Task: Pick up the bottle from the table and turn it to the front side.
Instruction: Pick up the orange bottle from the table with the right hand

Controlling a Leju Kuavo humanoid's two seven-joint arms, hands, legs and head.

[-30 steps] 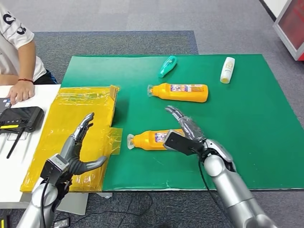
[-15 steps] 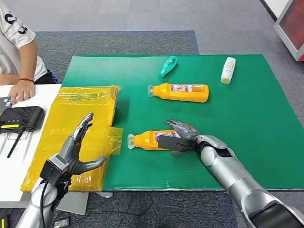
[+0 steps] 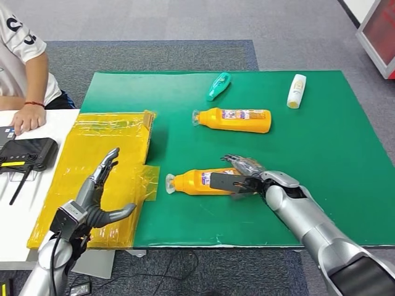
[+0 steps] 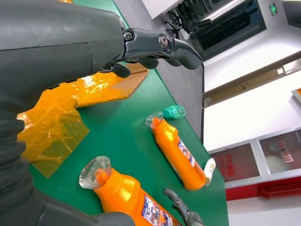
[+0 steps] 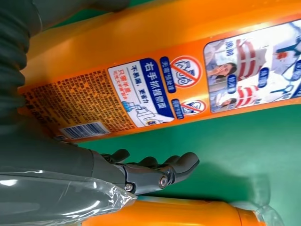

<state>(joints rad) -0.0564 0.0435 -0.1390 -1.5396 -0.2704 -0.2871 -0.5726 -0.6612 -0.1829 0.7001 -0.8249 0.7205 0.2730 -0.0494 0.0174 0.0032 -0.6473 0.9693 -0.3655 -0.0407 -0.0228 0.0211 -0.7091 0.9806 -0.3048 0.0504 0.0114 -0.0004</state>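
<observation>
Sleeve and forearm of a person (image 3: 25, 68) show at the far left, the person's hand resting on a white bench (image 3: 28, 203) beside a black router (image 3: 28, 153). Next comes a yellow taped sheet (image 3: 100, 154), over which the left hand (image 3: 95, 194) hovers, fingers spread apart and holding nothing. A green mat (image 3: 316, 142) covers the rest of the bench. On it, near the front edge, the near orange bottle (image 3: 198, 181) lies on its side, clear cap pointing toward the yellow sheet. The right hand (image 3: 240, 177) is at the bottle's base end, fingers over its body and thumb along the front; it is open and not gripping the bottle. Farther back lie a second orange bottle (image 3: 235, 119), a teal bottle (image 3: 218, 86) and, rightmost, a small white bottle (image 3: 295, 90).
</observation>
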